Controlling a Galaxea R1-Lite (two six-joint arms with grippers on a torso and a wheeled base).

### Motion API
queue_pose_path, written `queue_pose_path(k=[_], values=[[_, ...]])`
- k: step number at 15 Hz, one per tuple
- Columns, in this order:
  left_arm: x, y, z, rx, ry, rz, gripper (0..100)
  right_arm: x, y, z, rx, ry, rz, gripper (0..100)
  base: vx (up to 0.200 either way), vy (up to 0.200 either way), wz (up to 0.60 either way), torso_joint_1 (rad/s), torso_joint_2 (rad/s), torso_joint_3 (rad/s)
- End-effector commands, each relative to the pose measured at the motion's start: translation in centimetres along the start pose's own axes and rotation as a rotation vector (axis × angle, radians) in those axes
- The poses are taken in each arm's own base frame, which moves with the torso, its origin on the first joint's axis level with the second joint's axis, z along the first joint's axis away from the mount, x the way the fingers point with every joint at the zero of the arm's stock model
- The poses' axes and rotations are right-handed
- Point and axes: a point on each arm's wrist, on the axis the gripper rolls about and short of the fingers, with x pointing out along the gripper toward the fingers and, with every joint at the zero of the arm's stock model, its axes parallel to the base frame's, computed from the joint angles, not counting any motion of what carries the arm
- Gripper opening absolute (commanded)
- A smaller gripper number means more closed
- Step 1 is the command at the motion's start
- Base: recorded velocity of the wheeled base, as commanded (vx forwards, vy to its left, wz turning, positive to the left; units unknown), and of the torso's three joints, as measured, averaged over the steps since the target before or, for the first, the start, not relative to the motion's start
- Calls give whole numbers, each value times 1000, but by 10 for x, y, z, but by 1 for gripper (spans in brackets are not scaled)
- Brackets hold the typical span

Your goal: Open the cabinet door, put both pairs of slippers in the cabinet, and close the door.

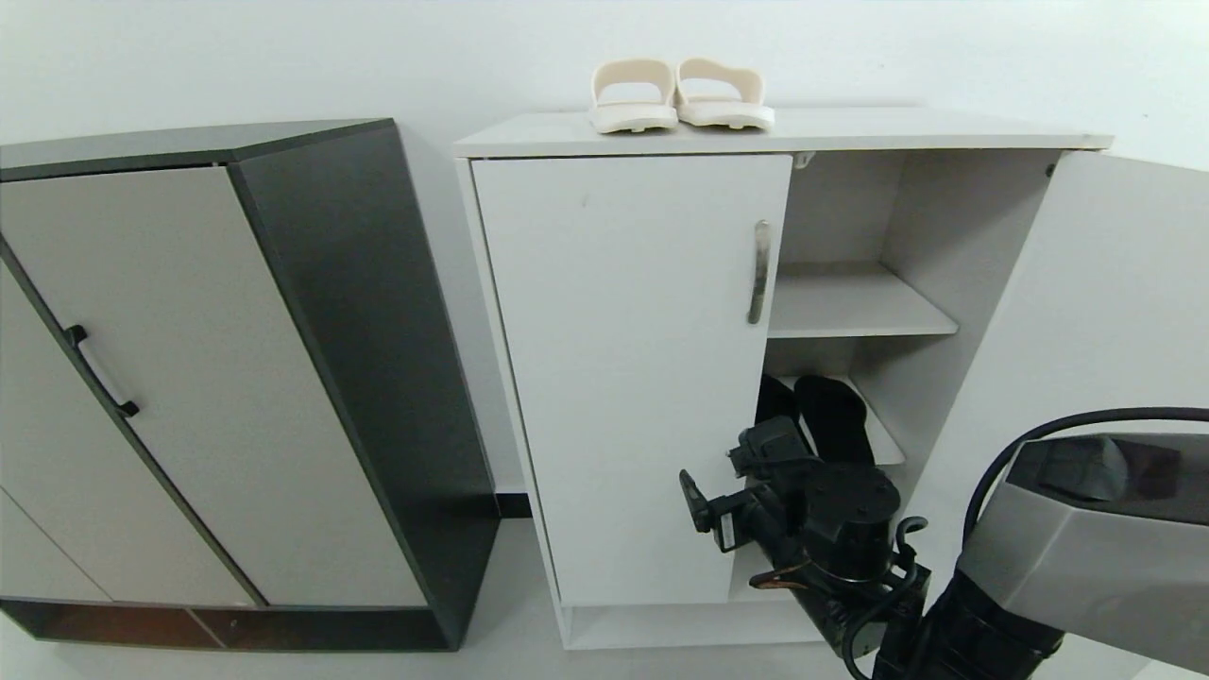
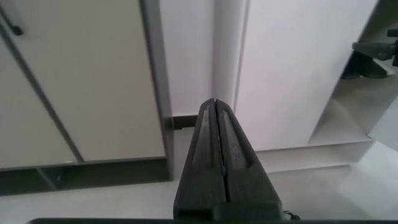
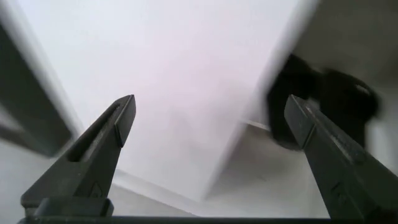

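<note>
Across the middle of the head view, a white cabinet (image 1: 529, 137) is standing against the wall. It is one of two cabinets in the frame. The other, a dark cabinet (image 1: 359, 331) with a grey front, is taking up the left side, and a strip of wall is showing between them.

The white cabinet has two doors. Its left door (image 1: 633, 378) is sitting shut, while its right door (image 1: 1115, 312) is hanging wide open toward the right edge of the frame. Behind the open door two shelves are showing, an upper shelf (image 1: 850, 307) and a lower shelf (image 1: 888, 444).

Low and right of centre, the right gripper (image 1: 732, 472) is hovering just in front of the opening, near the shut door's free edge. Its fingers (image 3: 106, 149) are spread well apart and gripping nothing. The left gripper (image 2: 214, 109) is pointing at the gap between the two cabinets, with its fingers pressed together around nothing.

Two pairs of slippers are in sight, four slippers in all. The cream slippers (image 1: 635, 111) are sitting side by side at the top centre of the frame, on the white cabinet's top. Their long axes are running from the front edge back toward the wall. The black slippers (image 1: 831, 416) are lying side by side on the lower shelf, just above the right gripper in the frame. Their long axes are running into the cabinet's depth, and which ends are the toes cannot be told.

Two handles are showing. A metal handle (image 1: 758, 272) is standing upright on the shut door, and a black handle (image 1: 99, 370) is slanting across the dark cabinet's front.
</note>
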Motion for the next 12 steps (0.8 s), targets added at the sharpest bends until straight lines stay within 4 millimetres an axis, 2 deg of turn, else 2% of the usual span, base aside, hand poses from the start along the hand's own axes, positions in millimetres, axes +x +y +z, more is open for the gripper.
queue_pose_path(k=[1,12], values=[[0,0,0,0,1,1,0,-7,-4,-8,-35,17,37,100,0,0,0,0,0,0],[0,0,0,-2,1,3,0,-10,-3,-14,-55,21,71,100,0,0,0,0,0,0]])
